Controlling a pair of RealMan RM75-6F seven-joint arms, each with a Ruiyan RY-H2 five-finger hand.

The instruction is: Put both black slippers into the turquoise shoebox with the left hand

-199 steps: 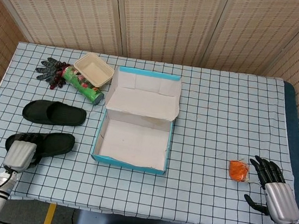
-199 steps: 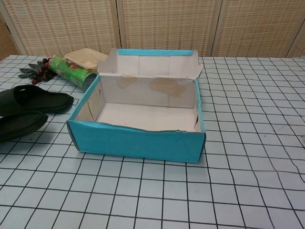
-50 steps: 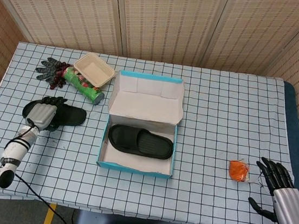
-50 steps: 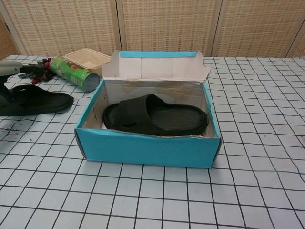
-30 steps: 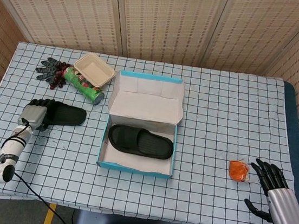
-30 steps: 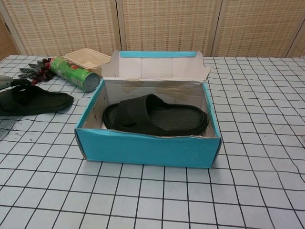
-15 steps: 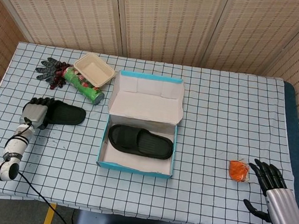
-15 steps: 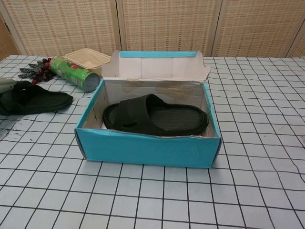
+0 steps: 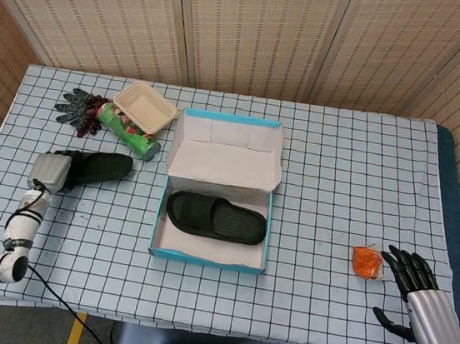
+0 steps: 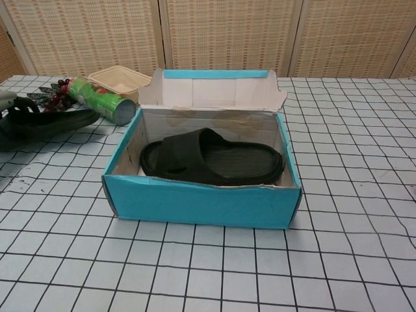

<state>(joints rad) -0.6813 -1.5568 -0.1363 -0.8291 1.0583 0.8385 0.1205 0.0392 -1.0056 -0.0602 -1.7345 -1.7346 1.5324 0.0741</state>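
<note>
Left hand (image 9: 49, 172) gripping black rubber slipper (image 9: 96, 166) near bench's left edge; right hand (image 9: 425, 303) spread, holding nothing.

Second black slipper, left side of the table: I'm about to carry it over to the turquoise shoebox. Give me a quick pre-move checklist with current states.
1. Grip: left hand holds the second black rubber slipper at its strap end. Ok.
2. Lift: in the chest view that slipper looks raised off the checked tablecloth. Ok, though how firm the grip is, cannot tell.
3. Box open: turquoise cardboard shoebox has its lid flap up. Ok.
4. Room inside: first black slipper lies across the box floor; space beside it, cannot tell.
5. Path: green snack can lies beside the box's far left corner, close to the route. Watch it.
6. Right hand rests open near the orange wrapped item, away from the box. Ok.
</note>
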